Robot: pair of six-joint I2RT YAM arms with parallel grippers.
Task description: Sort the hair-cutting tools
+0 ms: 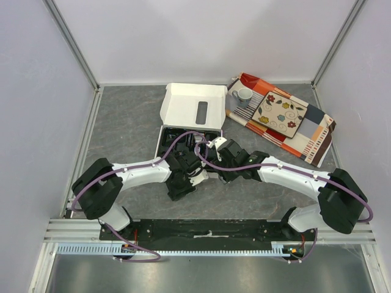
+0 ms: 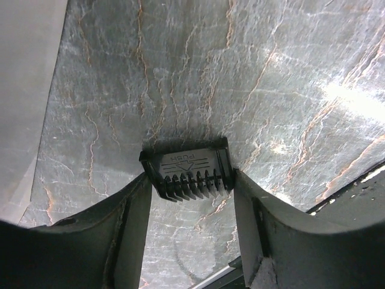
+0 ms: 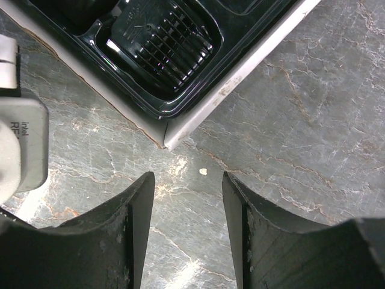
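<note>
**A:** Grey veined table (image 1: 122,128), pale walls (image 1: 201,36) on three sides. What is the biggest thing on it?

**B:** The two arms. The left arm (image 1: 140,174) and the right arm (image 1: 293,177) reach low and inward from the near edge. Their wrists meet just on the near side of the box (image 1: 189,107).

**A:** And the box itself?

**B:** White cardboard, lid standing open at the back, with a black tray (image 3: 198,90) set inside it. To the right of the box lies a patchwork cloth (image 1: 311,131) with a mug (image 1: 244,96) on it.

**A:** Now the pincers.

**B:** The left gripper (image 2: 189,180) points down at the table in front of the box and pinches a comb attachment (image 2: 187,162). One finger presses each short end, so the jaws stand only as wide as the comb.

**A:** Which way does it lie?

**B:** Its long axis runs straight across from finger to finger. The teeth point back toward the wrist, and the face marked PUSH is turned to the camera. Whether it rests on the table or hangs just above it, I cannot tell.

**A:** The other one?

**B:** The right gripper (image 3: 187,180) is about half open with nothing between its fingers. It faces down over bare table just off a corner of the box. A second comb attachment (image 3: 159,42) sits in the tray compartment nearest that corner.
</note>
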